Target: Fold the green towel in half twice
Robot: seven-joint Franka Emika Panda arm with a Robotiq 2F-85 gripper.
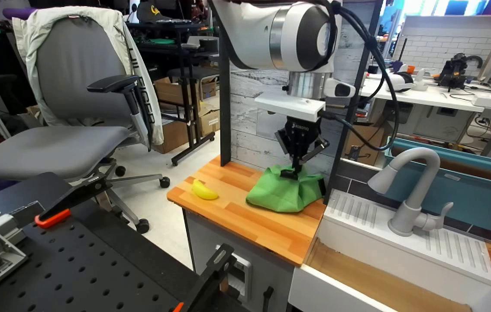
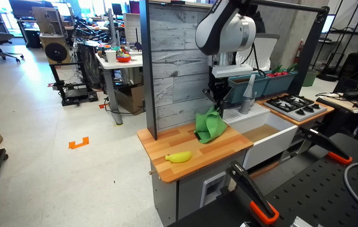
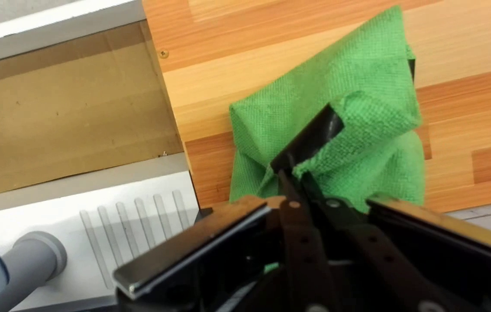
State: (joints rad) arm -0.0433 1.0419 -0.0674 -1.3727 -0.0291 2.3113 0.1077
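Note:
The green towel point(image 1: 271, 193) is bunched on the small wooden tabletop point(image 1: 228, 190), next to the sink side; it also shows in an exterior view point(image 2: 210, 127). My gripper point(image 1: 296, 168) points down and is shut on a pinched part of the towel, pulling it up into a peak with folds spreading out. In the wrist view the fingertips point(image 3: 296, 172) close on the cloth, and the towel point(image 3: 358, 78) drapes around them to the wood. A black strip point(image 3: 310, 136) lies at the fingertips; another dark patch shows at the towel's edge. The cloth between the fingers is hidden.
A yellow banana-like object point(image 1: 204, 190) lies on the tabletop's outer part. A grey wood-look panel point(image 1: 250, 130) stands behind the tabletop. The white sink point(image 2: 272, 140) with a grey faucet point(image 1: 427, 173) adjoins it. A black clamp point(image 2: 251, 189) sits on the dark perforated table in front.

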